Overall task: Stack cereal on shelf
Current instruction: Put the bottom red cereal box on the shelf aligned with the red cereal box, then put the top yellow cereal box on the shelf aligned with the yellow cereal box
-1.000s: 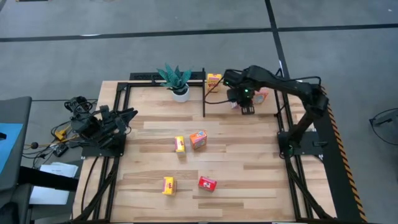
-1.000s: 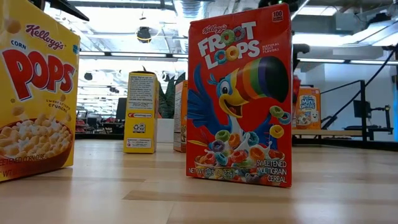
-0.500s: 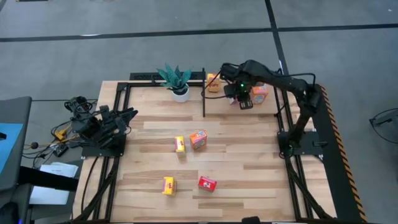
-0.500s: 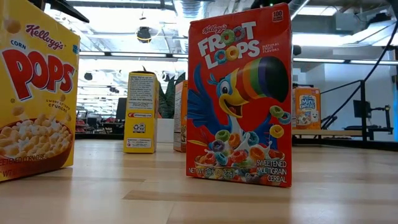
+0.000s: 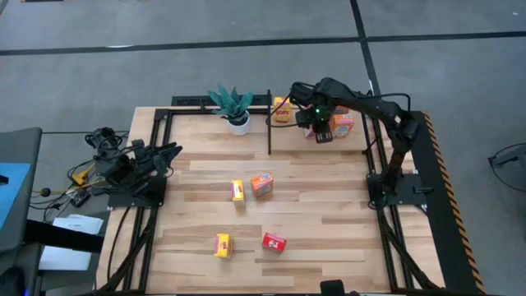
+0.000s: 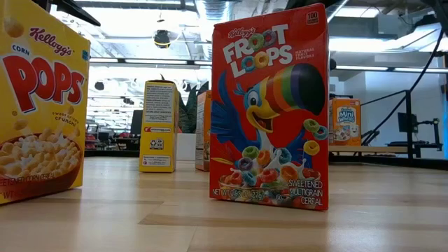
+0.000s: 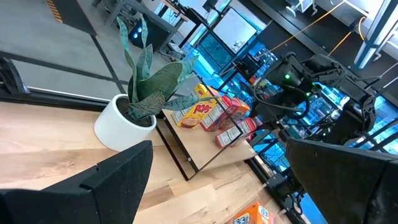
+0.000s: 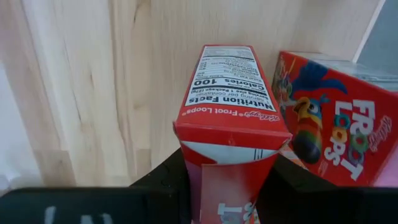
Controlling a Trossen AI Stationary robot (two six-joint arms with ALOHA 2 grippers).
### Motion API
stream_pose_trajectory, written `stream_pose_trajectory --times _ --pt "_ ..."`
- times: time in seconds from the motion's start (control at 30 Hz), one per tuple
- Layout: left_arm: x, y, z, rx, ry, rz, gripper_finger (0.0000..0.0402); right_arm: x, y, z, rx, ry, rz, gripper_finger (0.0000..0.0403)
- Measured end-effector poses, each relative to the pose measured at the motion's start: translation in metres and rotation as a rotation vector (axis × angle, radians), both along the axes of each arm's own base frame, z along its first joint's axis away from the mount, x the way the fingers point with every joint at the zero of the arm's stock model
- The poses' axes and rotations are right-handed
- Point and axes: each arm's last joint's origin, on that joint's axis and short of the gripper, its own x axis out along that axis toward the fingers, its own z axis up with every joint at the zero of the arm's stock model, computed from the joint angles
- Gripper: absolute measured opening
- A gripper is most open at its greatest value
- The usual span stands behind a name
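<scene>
My right gripper point(image 5: 319, 131) hangs over the shelf point(image 5: 292, 138) at the table's far right, shut on a red Froot Loops cereal box point(image 8: 227, 112). On the shelf, a yellow box point(image 5: 282, 108) stands to its left and an orange box point(image 5: 343, 123) to its right. Another red Froot Loops box point(image 8: 329, 140) is close beside the held one. Several more cereal boxes stand on the table: yellow point(image 5: 237, 190), orange point(image 5: 262, 183), yellow point(image 5: 223, 244) and red point(image 5: 274, 242). My left gripper point(image 5: 170, 152) waits open at the table's left. My right gripper pinches the red box's upper end point(image 8: 225, 163) between its two fingers point(image 8: 166, 182), which come from above and point down. The box hangs upright below them, a narrow nutrition side point(image 8: 229, 84) facing the camera. Whether its lower end touches the shelf I cannot tell.
A potted green plant point(image 5: 233, 105) stands just left of the shelf's black post point(image 5: 269, 125). Black rails frame the table's far and side edges. In the low view, a Corn Pops box point(image 6: 38, 105) and a Froot Loops box point(image 6: 269, 112) stand close to the camera.
My right gripper has carried the red box a short way toward the table's far edge and slightly left, nearer the yellow box on the shelf. The box stays upright below the fingers.
</scene>
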Motion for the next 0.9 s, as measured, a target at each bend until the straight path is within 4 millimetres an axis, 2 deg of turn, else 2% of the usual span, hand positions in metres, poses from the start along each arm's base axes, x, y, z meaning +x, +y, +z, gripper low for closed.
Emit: stream_pose_trajectory --times 0.3,0.67,0.9 --pt "0.0 0.0 -0.0001 0.0 0.0 0.0 0.0359 -0.0003 -0.0024 -0.0018 -0.024 0.019 -0.023 0.0169" --pt "0.0 -0.0001 -0.0004 0.005 0.005 0.0 0.0359 0.0001 -0.004 -0.0017 -0.045 0.012 -0.044 0.0233" --pt "0.0001 -0.0001 -0.0005 0.004 0.004 0.0 0.0359 0.0005 -0.0048 -0.0016 -0.062 0.013 -0.048 0.0242"
